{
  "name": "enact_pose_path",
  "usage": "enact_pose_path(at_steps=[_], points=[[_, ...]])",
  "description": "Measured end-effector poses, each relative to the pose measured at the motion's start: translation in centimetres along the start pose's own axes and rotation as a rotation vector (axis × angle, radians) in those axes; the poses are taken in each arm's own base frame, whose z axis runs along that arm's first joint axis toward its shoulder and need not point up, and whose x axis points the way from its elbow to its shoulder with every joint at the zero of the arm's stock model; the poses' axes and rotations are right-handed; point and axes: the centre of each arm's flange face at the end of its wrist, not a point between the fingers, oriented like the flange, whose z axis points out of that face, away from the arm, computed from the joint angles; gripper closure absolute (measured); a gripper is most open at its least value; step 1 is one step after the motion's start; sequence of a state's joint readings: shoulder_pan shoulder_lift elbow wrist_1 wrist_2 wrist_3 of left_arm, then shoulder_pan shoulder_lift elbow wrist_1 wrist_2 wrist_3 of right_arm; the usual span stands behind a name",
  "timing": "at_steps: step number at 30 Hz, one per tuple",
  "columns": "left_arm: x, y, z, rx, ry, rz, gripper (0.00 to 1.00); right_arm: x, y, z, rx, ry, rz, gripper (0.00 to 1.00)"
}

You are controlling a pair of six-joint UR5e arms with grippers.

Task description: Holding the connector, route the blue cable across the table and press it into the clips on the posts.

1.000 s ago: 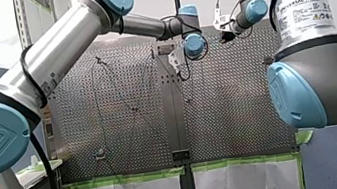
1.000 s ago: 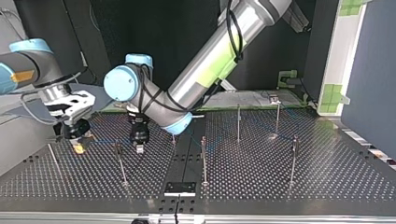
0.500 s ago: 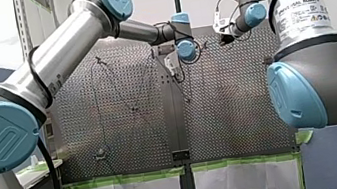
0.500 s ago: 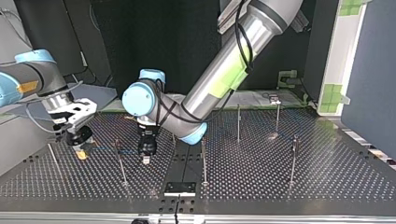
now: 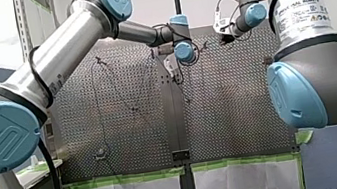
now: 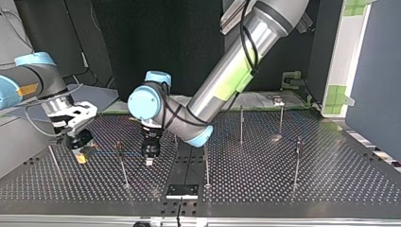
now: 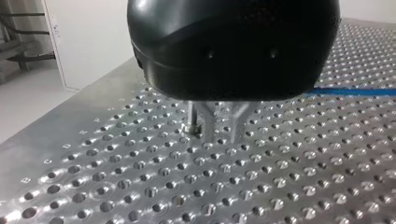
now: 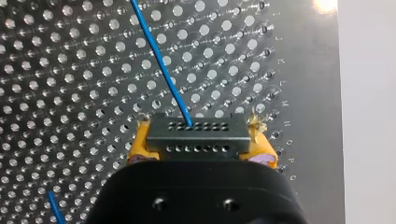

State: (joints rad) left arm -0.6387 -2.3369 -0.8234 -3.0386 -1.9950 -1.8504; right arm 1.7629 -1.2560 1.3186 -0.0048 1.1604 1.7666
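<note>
At the side edge of the perforated metal table [image 8: 70, 93], my right gripper [image 8: 201, 147] is clamping the grey rectangular connector [image 8: 196, 135], thin blue cable [image 8: 161, 65] trailing ahead. Further in, my left gripper [image 7: 222, 128] is holding the cable taut beside a slim steel post [image 7: 191, 114]; routing looks early, next needing the cable pressed into the clip there.

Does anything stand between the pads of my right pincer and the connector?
Nothing visible does. In the right wrist view the connector sits directly between the yellow pads of my right pincer, and the blue cable leaves it ahead of the pincer.
</note>
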Motion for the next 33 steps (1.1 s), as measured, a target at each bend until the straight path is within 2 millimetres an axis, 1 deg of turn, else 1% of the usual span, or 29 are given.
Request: enact_pose_path(at_steps=[2,15,21,24,27,33], points=[[0.1,-0.2,-0.2,0.004,0.004,0.000,0.00,0.0,0.0,0.0,0.000,0.000,0.000,1.00],[0.5,-0.5,-0.8,0.006,0.033,0.010,0.00,0.0,0.0,0.0,0.001,-0.001,-0.001,1.00],[0.7,-0.5,-1.4,-0.004,0.074,0.020,0.00,-0.1,0.0,0.0,0.002,-0.002,0.000,1.00],[0.7,-0.8,-2.1,-0.007,0.099,0.025,0.00,-0.1,0.0,0.0,0.003,-0.003,0.000,1.00],[0.3,-1.2,-3.3,-0.004,0.127,0.035,0.00,-0.1,0.0,0.0,0.003,-0.004,0.001,1.00],[-1.5,-2.4,-5.5,0.045,0.121,0.027,0.00,-0.1,-0.1,0.0,0.005,-0.005,0.001,1.00]])
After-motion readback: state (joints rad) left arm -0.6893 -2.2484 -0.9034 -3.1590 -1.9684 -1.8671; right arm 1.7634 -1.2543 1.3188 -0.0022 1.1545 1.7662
